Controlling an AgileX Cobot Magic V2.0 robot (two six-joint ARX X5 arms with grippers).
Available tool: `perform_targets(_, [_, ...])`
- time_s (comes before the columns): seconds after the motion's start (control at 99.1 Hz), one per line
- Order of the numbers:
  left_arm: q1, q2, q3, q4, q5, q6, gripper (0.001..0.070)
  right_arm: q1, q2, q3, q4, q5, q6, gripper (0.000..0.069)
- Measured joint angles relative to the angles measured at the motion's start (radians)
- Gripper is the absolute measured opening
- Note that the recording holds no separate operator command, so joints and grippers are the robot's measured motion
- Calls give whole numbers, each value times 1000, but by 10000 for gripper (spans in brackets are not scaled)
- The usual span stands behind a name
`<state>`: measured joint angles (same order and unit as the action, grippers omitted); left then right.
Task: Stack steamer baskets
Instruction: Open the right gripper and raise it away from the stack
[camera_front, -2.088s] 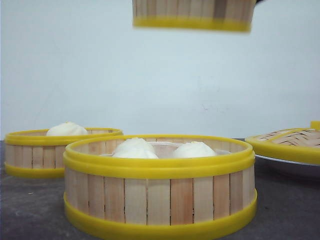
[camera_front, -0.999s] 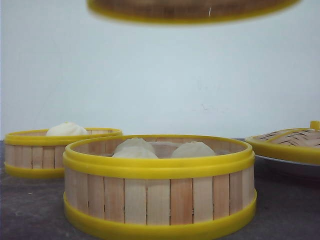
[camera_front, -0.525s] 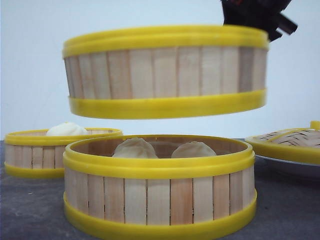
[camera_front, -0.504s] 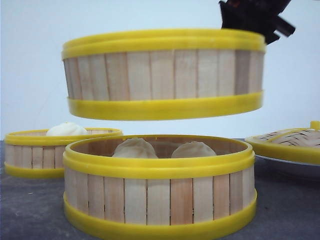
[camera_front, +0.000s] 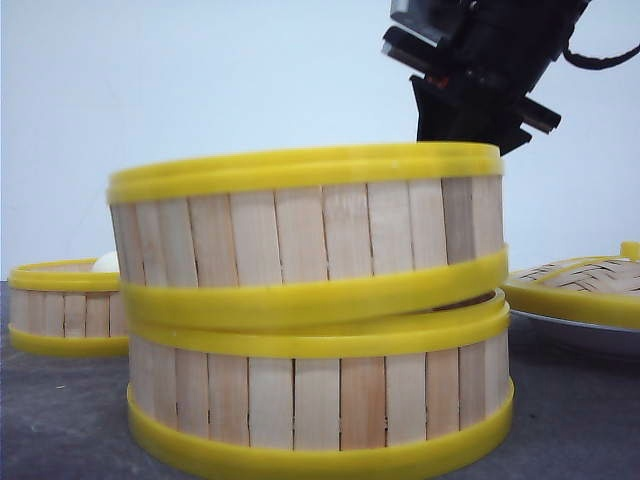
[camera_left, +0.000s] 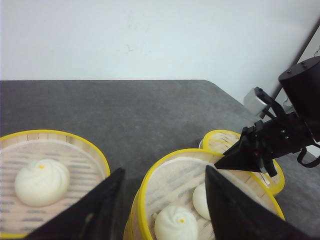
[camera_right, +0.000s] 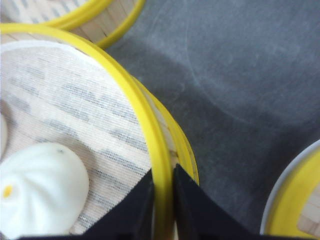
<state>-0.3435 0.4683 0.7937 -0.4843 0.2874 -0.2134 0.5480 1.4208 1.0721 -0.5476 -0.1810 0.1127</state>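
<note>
Upper steamer basket (camera_front: 305, 235) is set on the lower basket (camera_front: 318, 400) but tilted: left edge seated, right edge riding high. Right gripper (camera_right: 161, 197) is clamped on its yellow rim at that raised side. Left gripper (camera_left: 162, 200) hangs empty, jaws spread. Third basket (camera_front: 62, 308) sits back-left. Slat walls pale wood, rims smooth plastic.

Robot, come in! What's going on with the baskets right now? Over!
Right gripper shut on top basket rim. Basket tilted on bottom basket, not seated. Left gripper open, empty. Third basket sits apart.
</note>
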Motion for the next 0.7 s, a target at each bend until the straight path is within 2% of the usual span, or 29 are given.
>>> perform_targets(0.696, [0, 0, 0, 0, 0, 4, 300, 0, 8, -2, -48, 75, -9, 31])
